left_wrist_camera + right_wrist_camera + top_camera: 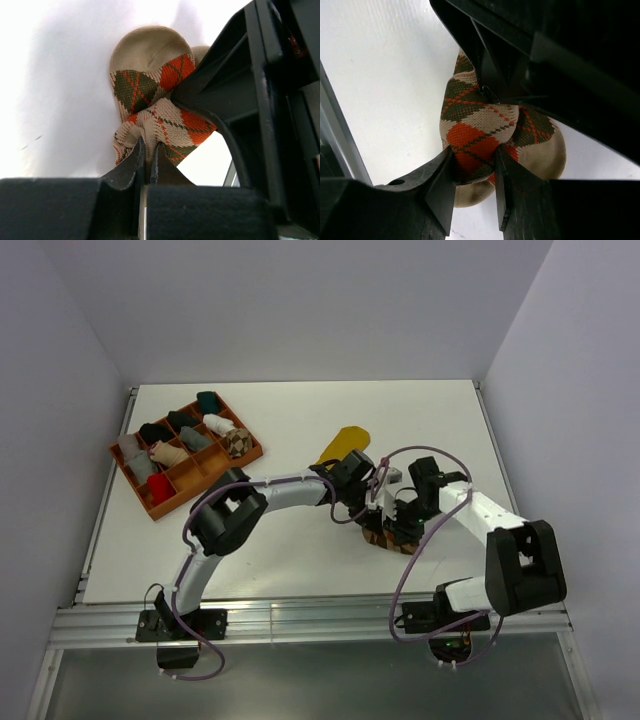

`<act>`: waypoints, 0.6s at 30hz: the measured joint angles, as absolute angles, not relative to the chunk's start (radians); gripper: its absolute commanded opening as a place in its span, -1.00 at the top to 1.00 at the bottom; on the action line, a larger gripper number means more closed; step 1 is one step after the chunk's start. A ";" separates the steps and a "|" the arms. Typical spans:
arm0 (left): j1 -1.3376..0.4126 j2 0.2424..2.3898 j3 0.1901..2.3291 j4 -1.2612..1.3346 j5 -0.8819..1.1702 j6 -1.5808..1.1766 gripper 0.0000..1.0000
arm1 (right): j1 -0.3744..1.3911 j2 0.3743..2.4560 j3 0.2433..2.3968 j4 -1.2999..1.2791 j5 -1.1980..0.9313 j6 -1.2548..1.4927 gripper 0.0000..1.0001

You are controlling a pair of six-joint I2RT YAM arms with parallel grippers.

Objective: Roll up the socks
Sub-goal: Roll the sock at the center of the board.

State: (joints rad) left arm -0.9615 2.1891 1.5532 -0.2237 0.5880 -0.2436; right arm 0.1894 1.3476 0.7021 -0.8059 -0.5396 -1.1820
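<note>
The orange argyle sock (150, 82) lies bunched on the table (430, 420) at about 4 o'clock from its middle, caught between both arms. The left gripper (148, 152) is pinched nearly closed on a fold of the sock's patterned cloth, the cream toe reaching away toward 12 o'clock in the left wrist view. The right gripper (474, 172) clamps the thick bundle between its two fingers, and in the top view the mustard sock (345, 443) lies at 11 o'clock from the pair.
</note>
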 measured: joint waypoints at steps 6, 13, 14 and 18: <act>-0.903 2.189 1.552 -0.260 0.606 -0.280 0.99 | 0.247 1.473 0.806 -0.778 -0.517 -1.113 0.49; -0.823 2.189 1.552 -0.273 0.597 -0.330 0.99 | 0.311 1.610 0.974 -0.760 -0.445 -1.011 0.59; -0.810 2.189 1.552 -0.273 0.594 -0.336 0.99 | 0.323 1.631 0.997 -0.751 -0.432 -0.995 0.59; -0.778 2.189 1.552 -0.273 0.590 -0.347 0.99 | 0.348 1.668 1.044 -0.730 -0.400 -0.953 0.59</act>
